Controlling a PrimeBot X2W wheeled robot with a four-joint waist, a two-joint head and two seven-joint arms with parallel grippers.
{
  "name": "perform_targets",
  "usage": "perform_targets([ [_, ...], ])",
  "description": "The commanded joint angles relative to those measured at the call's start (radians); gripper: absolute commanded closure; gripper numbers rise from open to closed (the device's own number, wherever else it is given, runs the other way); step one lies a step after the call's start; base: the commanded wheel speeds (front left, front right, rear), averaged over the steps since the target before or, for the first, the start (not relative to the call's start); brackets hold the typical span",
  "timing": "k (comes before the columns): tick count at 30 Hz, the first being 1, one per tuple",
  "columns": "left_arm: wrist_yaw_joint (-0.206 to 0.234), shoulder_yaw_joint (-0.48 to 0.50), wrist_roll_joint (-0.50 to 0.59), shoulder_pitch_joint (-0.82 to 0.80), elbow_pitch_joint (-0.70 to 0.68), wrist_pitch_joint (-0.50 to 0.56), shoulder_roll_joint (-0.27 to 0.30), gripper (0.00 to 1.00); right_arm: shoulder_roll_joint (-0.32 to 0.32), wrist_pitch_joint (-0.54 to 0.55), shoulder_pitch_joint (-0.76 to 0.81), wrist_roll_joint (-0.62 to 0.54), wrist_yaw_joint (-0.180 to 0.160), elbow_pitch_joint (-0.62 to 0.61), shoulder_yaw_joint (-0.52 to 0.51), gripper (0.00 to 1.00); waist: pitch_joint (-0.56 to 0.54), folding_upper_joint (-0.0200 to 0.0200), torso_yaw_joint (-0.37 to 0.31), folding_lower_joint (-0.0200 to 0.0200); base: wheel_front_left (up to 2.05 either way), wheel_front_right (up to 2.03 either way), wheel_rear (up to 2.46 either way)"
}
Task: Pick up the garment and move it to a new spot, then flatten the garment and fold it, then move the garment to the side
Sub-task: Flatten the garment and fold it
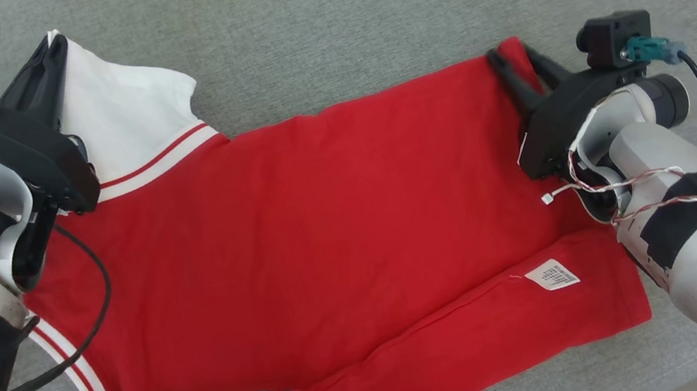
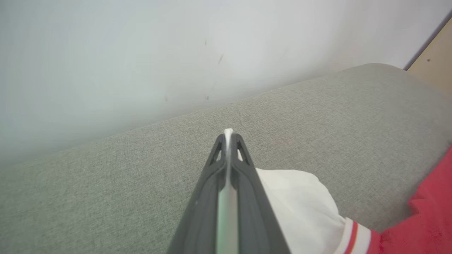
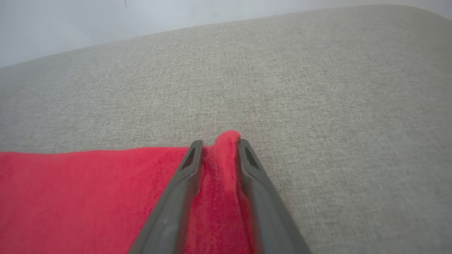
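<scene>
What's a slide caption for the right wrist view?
Right tool closing around a bunched red corner of the garment on the grey cushion.

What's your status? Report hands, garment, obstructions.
Left hand shut on white sleeve. Right hand straddling red hem corner, grip unconfirmed. Garment spread on grey cushion. Nothing in the way.

Grey fabric surface (image 1: 359,14), pale wall (image 2: 141,53)

The garment's (image 1: 325,228) white care label (image 1: 552,276) is too small to read.
</scene>
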Motion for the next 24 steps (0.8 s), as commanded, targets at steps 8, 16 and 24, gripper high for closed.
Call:
perform_targets([
  [8,0.001,-0.014,-0.034,-0.010,0.008,-0.070,0.005,1.00,-0.002,-0.067,-0.035,0.006,-0.002,0.049,0.014,1.00,-0.014,-0.0001,0.019,0.0000,0.00,0.00,0.00],
  [16,0.001,-0.011,-0.059,0.067,-0.032,-0.153,-0.004,1.00,-0.026,-0.123,0.040,0.031,-0.002,0.028,0.041,1.00,-0.085,-0.0001,0.047,0.0000,0.00,0.00,0.00],
  [24,0.030,0.016,-0.054,0.276,-0.208,-0.200,0.001,1.00,-0.089,-0.149,0.203,0.069,-0.002,-0.079,0.018,1.00,-0.182,-0.0001,0.105,0.0000,0.00,0.00,0.00],
])
